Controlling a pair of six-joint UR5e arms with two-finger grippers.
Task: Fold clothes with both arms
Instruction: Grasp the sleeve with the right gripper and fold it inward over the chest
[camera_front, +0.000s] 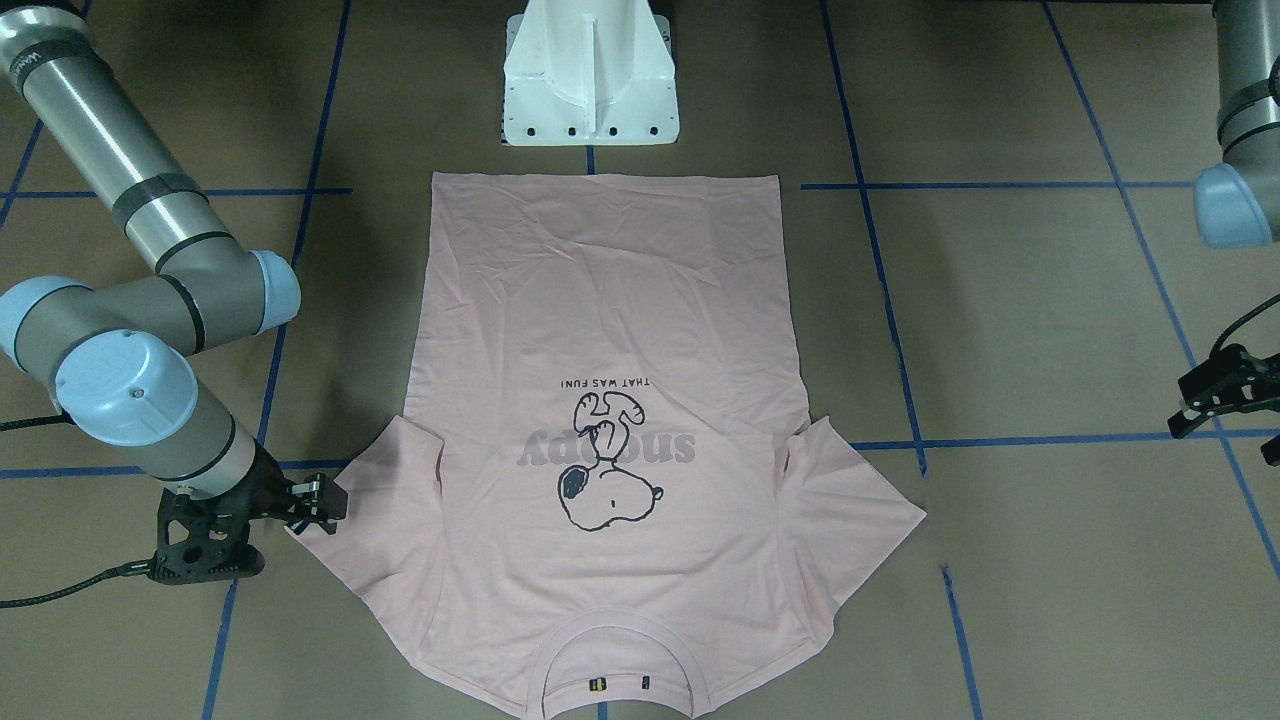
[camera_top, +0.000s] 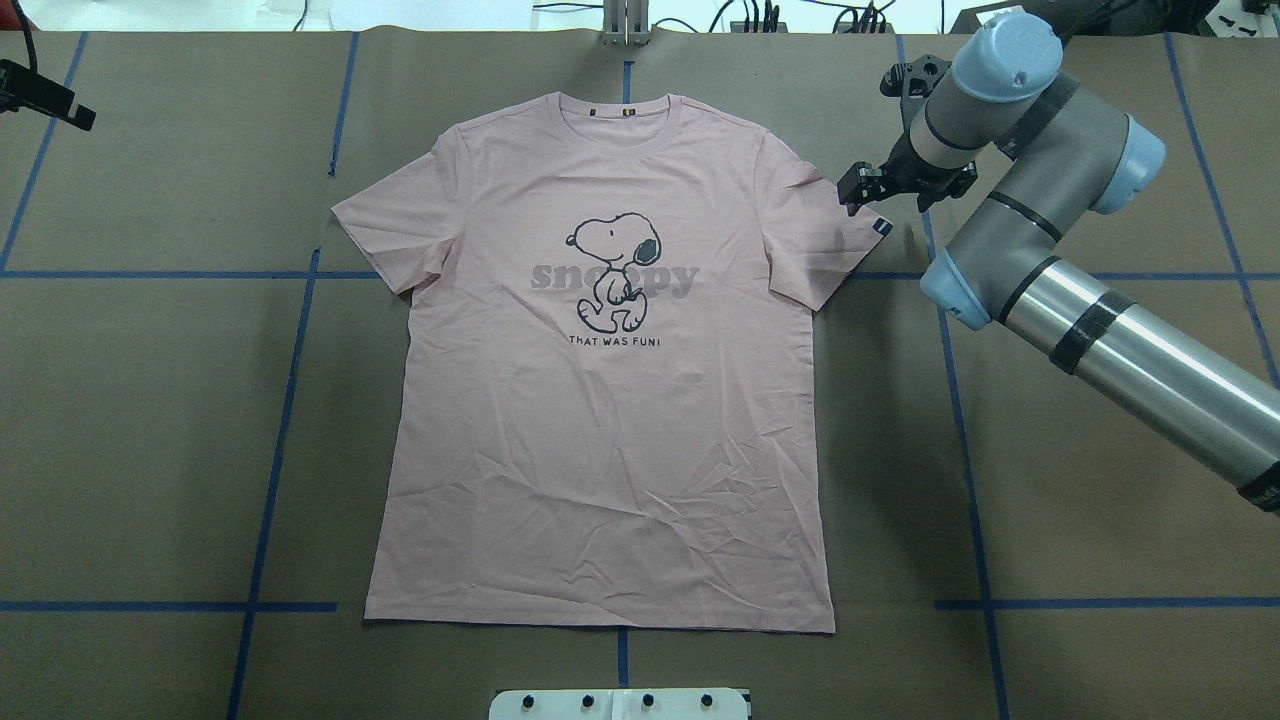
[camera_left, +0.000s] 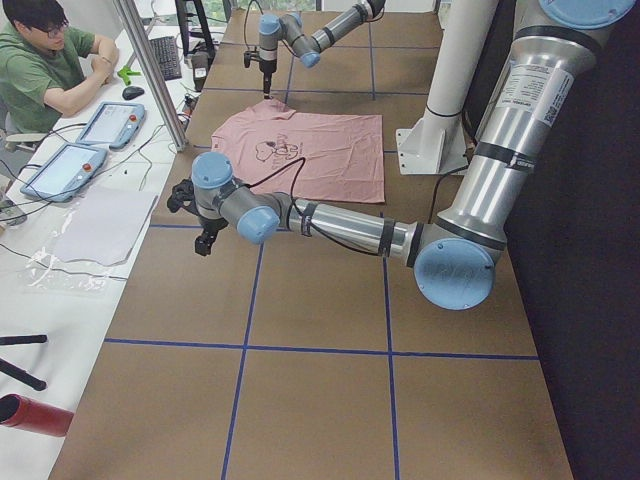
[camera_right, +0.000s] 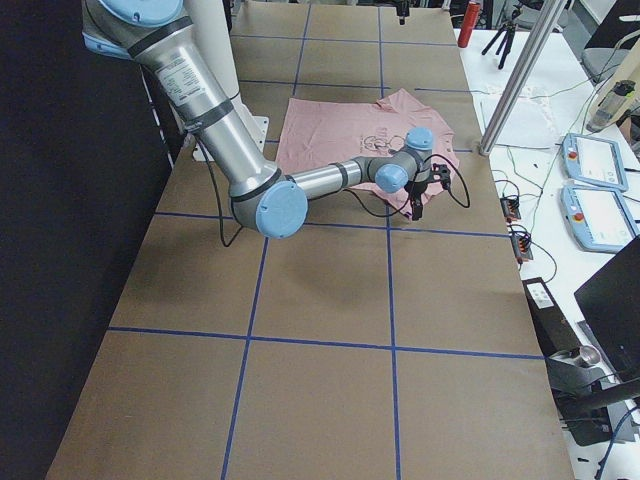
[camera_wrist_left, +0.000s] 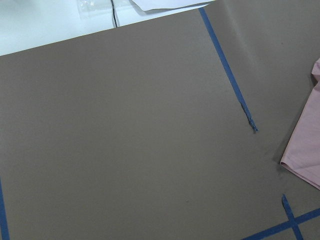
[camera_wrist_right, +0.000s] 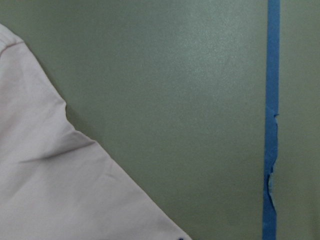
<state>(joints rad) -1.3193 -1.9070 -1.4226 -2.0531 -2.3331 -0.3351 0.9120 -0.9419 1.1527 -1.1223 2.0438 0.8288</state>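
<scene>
Right hand hangs at the outer corner of the shirt's right sleeve. Its jaws look wide open and grip nothing, and the sleeve lies flat beneath. Left hand sits well apart from the left sleeve, over bare counter. It is open.

The shirt is spread flat, print up, mid-counter, with its hem toward the base and its collar away from it. That centring probably lets each arm work its own side. The right hand's spot suits a pinch to turn the sleeve inward. No fold is made yet.

The overhead view shows a small dark tag at the right sleeve's corner, which the front view also shows. The left wrist view catches only a sleeve corner at its edge, bearing out the gap. Neither wrist view shows its own hand. Only the left side view shows a person at a desk.
</scene>
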